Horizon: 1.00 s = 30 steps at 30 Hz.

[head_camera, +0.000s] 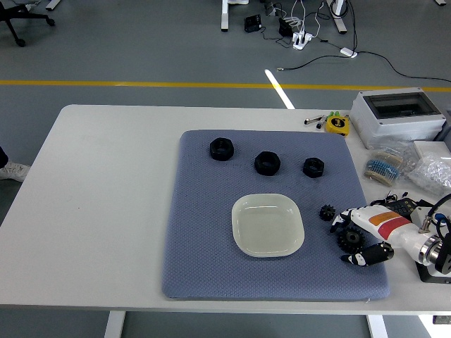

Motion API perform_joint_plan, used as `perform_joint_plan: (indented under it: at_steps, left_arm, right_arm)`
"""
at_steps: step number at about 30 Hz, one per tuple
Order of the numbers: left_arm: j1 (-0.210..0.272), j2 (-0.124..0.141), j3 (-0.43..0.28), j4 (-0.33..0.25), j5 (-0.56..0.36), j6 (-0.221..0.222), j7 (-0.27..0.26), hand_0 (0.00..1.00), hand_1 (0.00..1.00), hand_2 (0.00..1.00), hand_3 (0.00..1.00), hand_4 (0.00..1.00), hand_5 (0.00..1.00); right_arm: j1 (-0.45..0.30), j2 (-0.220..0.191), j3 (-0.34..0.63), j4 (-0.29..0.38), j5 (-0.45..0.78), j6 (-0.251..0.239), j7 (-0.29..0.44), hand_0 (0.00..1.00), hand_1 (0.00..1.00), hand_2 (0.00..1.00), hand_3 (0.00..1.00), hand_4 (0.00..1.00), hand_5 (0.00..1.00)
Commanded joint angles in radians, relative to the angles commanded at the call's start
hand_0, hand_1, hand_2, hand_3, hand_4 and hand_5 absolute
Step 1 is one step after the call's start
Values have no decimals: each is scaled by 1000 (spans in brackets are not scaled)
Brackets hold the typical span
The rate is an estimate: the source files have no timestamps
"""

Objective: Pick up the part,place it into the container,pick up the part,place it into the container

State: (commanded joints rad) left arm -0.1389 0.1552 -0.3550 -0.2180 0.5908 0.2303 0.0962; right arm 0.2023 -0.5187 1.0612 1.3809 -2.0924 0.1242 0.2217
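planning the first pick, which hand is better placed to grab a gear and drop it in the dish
Right. The right hand already sits over the larger gear at the mat's right edge, fingers around it, with the small gear and the empty dish close by. The left hand is not in view.
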Motion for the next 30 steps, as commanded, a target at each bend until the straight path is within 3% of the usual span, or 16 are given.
perform_joint_plan:
  at_steps: [2, 3, 17, 30]
  left_arm:
    - [1, 0, 0, 0, 0, 0, 0, 706, 637, 716, 619, 716, 679]
    - [1, 0, -1, 0, 1, 0, 0, 706, 638, 716, 619, 716, 680]
    - [-3, -1, 6, 0, -7, 1, -3, 706, 640, 717, 618, 715, 679]
    - [-8, 0, 11, 0, -16, 2, -6, 706, 639, 716, 618, 715, 678]
  right_arm:
    - [1, 1, -2, -4, 2, 2, -3, 487, 524, 569, 557, 614, 68]
    - [1, 1, -3, -6, 2, 3, -4, 461, 493, 541, 532, 535, 44]
    - [5, -6, 6, -6, 11, 22, -10, 476, 438, 517, 511, 536, 4]
    - [16, -13, 28, 45, 11, 13, -8, 456, 429, 508, 506, 527, 9]
